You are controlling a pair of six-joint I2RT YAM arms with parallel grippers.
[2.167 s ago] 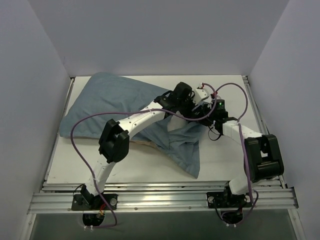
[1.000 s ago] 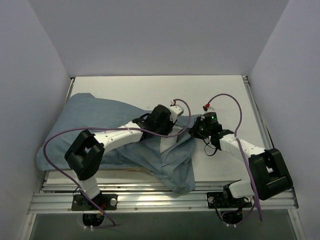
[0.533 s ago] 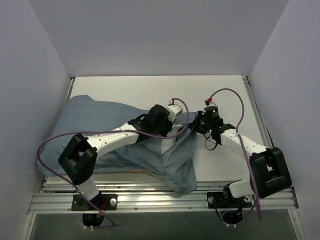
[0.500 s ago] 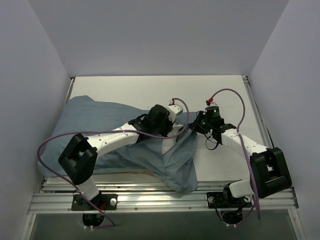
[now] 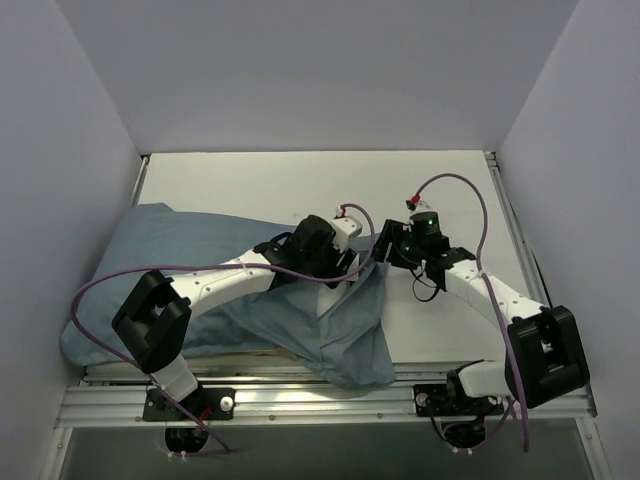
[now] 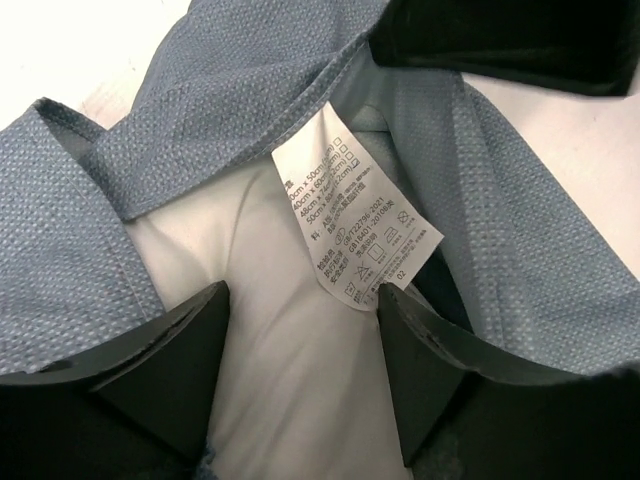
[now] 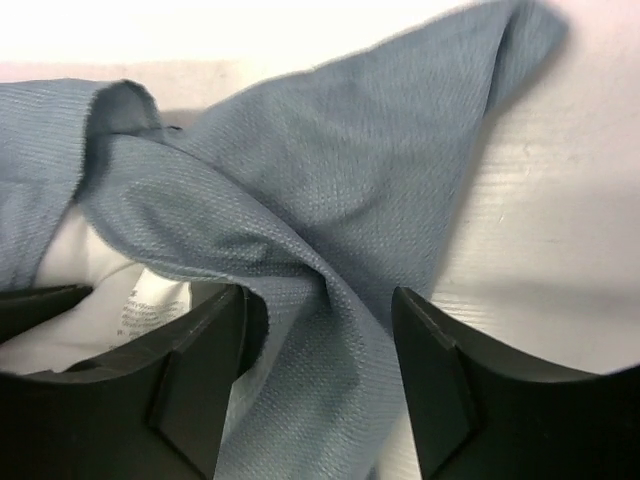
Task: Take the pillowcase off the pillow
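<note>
The grey-blue pillowcase (image 5: 170,270) lies across the left and middle of the table, its loose open end (image 5: 355,330) bunched toward the front edge. The white pillow (image 6: 290,370) shows through the case's opening, with a printed care tag (image 6: 350,235) lying over it. My left gripper (image 6: 303,300) stands open, its fingers either side of the bare pillow and tag. My right gripper (image 7: 320,300) is open too, straddling a fold of the pillowcase (image 7: 330,220) without pinching it. In the top view both grippers (image 5: 345,262) (image 5: 385,245) meet at the case's opening.
The white table (image 5: 440,190) shows bare at the back and right. Grey walls (image 5: 70,150) close in on three sides. A metal rail (image 5: 320,395) runs along the near edge, and the pillowcase overhangs it slightly. Purple cables (image 5: 450,190) loop above the arms.
My right gripper has gone from shut on the cloth to open, letting it go. The pillow in its case has slid further toward the front left, and the arms shifted noticeably.
</note>
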